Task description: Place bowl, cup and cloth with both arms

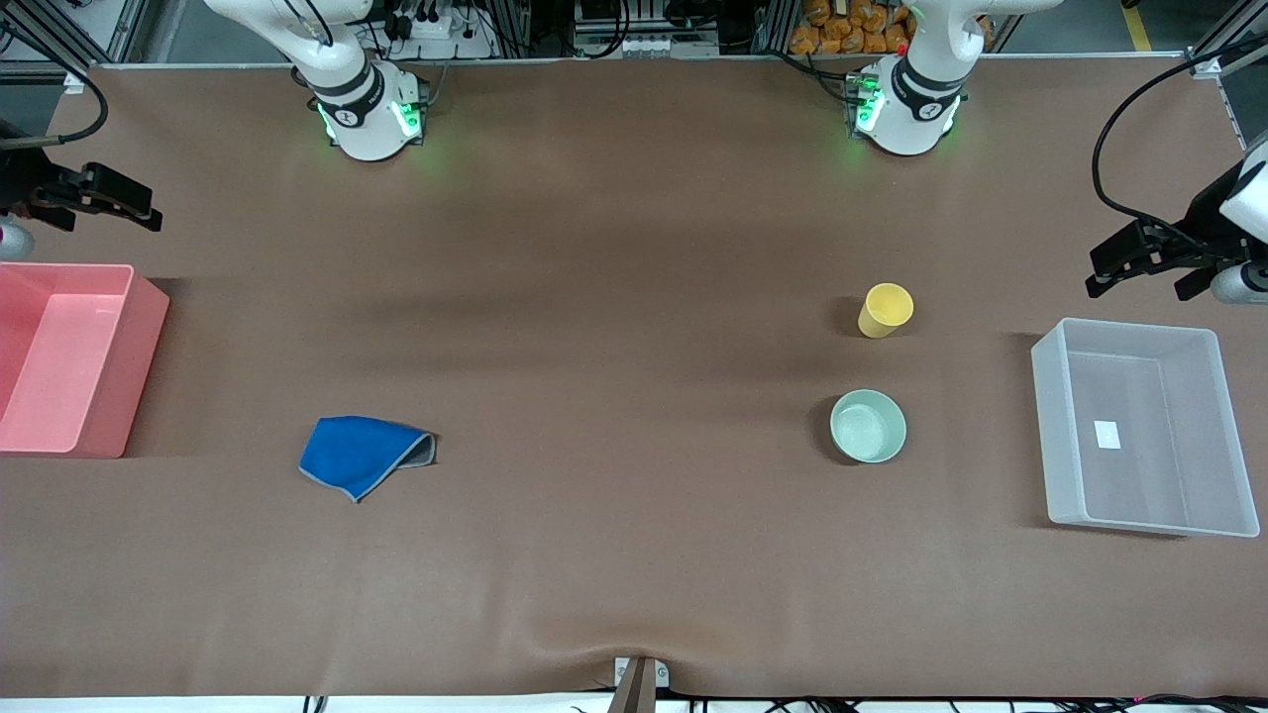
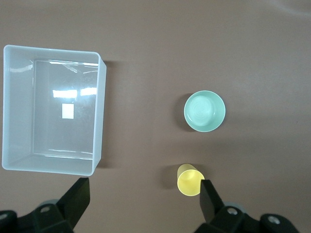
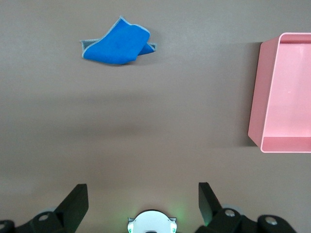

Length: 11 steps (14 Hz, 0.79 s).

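Note:
The pale mint green bowl (image 1: 868,426) stands upright on the table toward the left arm's end. The yellow cup (image 1: 884,310) stands upright, farther from the front camera than the bowl. Both show in the left wrist view, the bowl (image 2: 204,111) and the cup (image 2: 190,179). The folded blue cloth (image 1: 362,456) lies toward the right arm's end and shows in the right wrist view (image 3: 118,42). My left gripper (image 1: 1093,272) is open and empty, high over the table's edge beside a clear bin (image 2: 145,194). My right gripper (image 1: 149,211) is open and empty, high beside a pink bin (image 3: 143,196).
A clear plastic bin (image 1: 1050,416) sits at the left arm's end of the table, seen in the left wrist view (image 2: 99,111). A pink bin (image 1: 144,376) sits at the right arm's end, seen in the right wrist view (image 3: 256,92). The right arm's base (image 3: 151,222) shows there too.

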### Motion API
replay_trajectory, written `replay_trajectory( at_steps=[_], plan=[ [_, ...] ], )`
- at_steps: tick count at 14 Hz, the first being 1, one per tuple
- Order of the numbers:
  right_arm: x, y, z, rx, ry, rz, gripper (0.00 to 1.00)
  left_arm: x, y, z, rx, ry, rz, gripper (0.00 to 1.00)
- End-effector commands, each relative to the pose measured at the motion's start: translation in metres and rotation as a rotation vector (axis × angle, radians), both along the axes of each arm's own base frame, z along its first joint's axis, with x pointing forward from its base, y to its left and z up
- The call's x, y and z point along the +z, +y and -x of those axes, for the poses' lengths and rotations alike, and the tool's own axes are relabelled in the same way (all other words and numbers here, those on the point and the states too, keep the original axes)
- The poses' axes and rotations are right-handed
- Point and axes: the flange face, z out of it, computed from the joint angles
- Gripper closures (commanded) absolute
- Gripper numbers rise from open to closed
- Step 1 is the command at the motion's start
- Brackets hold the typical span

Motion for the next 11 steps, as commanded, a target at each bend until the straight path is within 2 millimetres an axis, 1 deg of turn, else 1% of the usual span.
replay_trajectory(
  at_steps=[1,8,11],
  plan=[
    [-0.001,0.003,0.003,-0.014,-0.003,-0.013,0.0,0.004,0.003,-0.001,-0.008,0.003,-0.016,0.0],
    [-0.005,0.003,0.003,-0.012,0.005,-0.012,0.0,0.0,0.002,-0.002,-0.005,0.011,-0.014,0.0],
    [-0.005,0.003,0.002,-0.012,0.005,-0.012,0.0,-0.01,0.004,-0.002,-0.005,0.032,-0.014,0.0]
  ],
)
